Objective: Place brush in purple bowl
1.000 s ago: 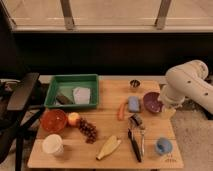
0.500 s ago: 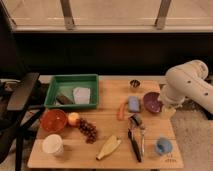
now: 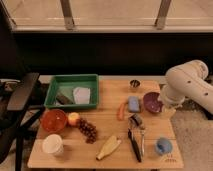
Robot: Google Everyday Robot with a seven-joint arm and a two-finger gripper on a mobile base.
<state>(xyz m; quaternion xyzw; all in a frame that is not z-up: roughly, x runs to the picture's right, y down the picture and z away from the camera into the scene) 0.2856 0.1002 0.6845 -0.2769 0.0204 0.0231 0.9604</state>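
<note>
The brush (image 3: 134, 144) lies on the wooden table (image 3: 107, 162) at the front right, its black handle pointing toward the front edge and its greyish head (image 3: 136, 120) toward the back. The purple bowl (image 3: 151, 101) stands behind it near the table's right edge. My white arm (image 3: 189, 84) reaches in from the right. My gripper (image 3: 166, 106) hangs at the arm's lower end, just right of the purple bowl and above the table's right edge. It is well apart from the brush.
A thin silver utensil (image 3: 143, 140) lies beside the brush, with a blue cup (image 3: 163, 145) to its right. A blue sponge (image 3: 133, 103), a carrot (image 3: 121, 111) and a metal cup (image 3: 134, 83) are nearby. A green tray (image 3: 70, 80), orange-red bowl (image 3: 53, 120), apple (image 3: 74, 118), grapes (image 3: 87, 130), white cup (image 3: 52, 145) and banana (image 3: 108, 147) are to the left.
</note>
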